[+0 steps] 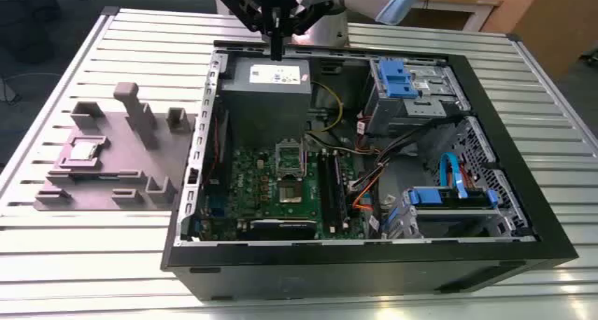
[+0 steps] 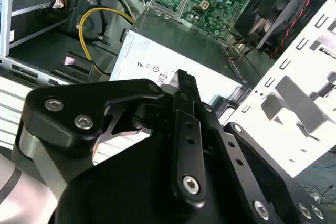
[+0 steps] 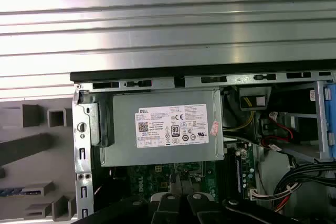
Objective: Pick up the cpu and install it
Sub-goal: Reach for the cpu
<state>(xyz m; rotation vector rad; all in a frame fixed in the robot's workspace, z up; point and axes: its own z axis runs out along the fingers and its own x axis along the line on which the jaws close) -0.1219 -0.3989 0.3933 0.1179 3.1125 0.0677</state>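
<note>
Hovering gripper (image 1: pixel 276 52): above power supply (image 1: pixel 262 96), fingers together, empty.
cpu (image 1: pixel 84 150): on grey fixture (image 1: pixel 80 187), untouched; pickup seemingly unstarted.
Need: fingers parted over cpu.

Exterior overview, both wrist views near power supply (image 3: pixel 163 129) (image 2: pixel 178 45)

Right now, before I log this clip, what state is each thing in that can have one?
black robot gripper: jaws shut, empty, over the grey power supply box.
small silver square cpu: lying flat in the grey plastic fixture tray, not gripped.
black computer case: on its side, side panel off, inside exposed.
processor socket on the green motherboard: cover frame seems raised, no chip seated.
</note>
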